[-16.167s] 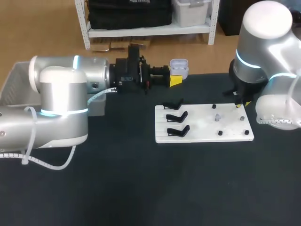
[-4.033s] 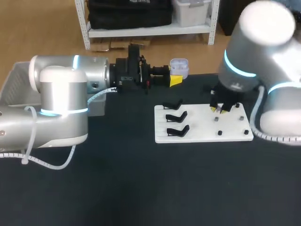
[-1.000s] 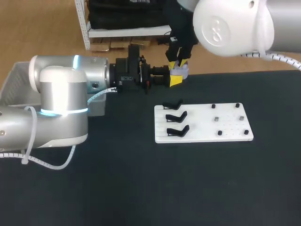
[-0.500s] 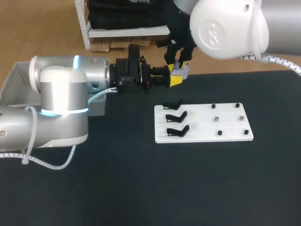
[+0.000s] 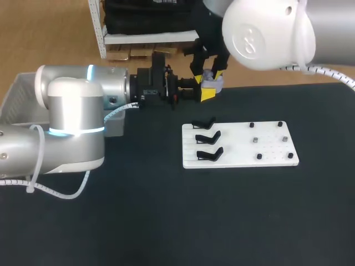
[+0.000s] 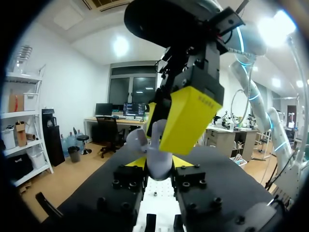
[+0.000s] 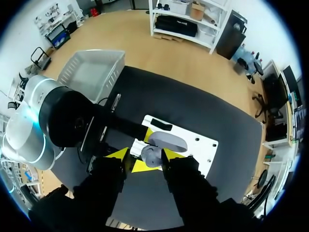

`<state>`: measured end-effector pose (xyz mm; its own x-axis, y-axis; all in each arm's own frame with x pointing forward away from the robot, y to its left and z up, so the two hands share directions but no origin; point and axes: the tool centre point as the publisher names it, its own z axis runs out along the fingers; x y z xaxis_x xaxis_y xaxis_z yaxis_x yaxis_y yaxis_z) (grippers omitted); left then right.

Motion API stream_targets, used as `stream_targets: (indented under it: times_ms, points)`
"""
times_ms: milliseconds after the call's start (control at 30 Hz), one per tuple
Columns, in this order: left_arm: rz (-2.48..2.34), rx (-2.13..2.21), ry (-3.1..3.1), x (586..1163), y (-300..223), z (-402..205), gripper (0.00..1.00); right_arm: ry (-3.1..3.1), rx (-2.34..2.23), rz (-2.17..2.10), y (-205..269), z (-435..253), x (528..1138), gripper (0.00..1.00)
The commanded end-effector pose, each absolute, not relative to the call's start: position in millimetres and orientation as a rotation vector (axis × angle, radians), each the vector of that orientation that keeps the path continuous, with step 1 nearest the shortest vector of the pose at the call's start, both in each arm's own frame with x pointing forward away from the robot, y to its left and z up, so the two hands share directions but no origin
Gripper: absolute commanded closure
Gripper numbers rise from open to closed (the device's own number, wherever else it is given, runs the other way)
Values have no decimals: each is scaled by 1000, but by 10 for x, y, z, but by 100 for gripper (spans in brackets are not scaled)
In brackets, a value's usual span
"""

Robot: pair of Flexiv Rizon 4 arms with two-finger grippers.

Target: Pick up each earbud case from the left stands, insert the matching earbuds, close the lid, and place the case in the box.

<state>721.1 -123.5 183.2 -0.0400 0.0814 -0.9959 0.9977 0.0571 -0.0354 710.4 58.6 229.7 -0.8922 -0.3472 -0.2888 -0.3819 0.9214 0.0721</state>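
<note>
My left gripper (image 5: 206,93) reaches out level at the table's far edge, shut on a pale earbud case (image 5: 213,83) with its lid up. In the left wrist view the case (image 6: 159,162) sits between my own fingers, and a big yellow finger (image 6: 188,118) of the other arm hangs right beside it. My right gripper (image 5: 208,71) comes down from above the case, open, one tip on either side. Seen from the right wrist, the case (image 7: 153,154) lies between the spread tips of that gripper (image 7: 143,155), apart from both.
A white board (image 5: 277,149) lies mid-table with three black stands (image 5: 208,137) on its left part and several small dark pegs or earbuds (image 5: 256,139) on its right part. A grey bin (image 5: 16,94) stands at the far left, behind my left arm.
The right gripper's fingers have spread apart around the case after a big move up and across from the board. The left arm has kept still with the case.
</note>
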Motion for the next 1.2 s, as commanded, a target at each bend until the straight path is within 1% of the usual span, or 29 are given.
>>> stream_targets:
  times_ms: [33,533,633,733,867,967,1200]
  points:
    - [-1151,1204,1319,7178,-1224,1821,100,2807,-545,181,572,2309,7098,59]
    - [-1151,1204,1319,7178,-1224,1821,100,2803,-541,147,548,2370,7081,58]
    - [-1151,1204,1319,7178,-1224,1821,100,2777,-520,159,517,2496,7108,58]
    - [-1151,1204,1319,7178,-1224,1821,100,2732,-457,210,485,2609,7210,58]
    - [-1151,1204,1319,7178,-1224,1821,100,2672,-396,246,453,2614,7401,51]
    - [-1151,1204,1319,7178,-1224,1821,100,2635,-364,297,445,2583,7548,51]
    - [-1151,1204,1319,7178,-1224,1821,100,2641,-269,270,357,2355,7821,53]
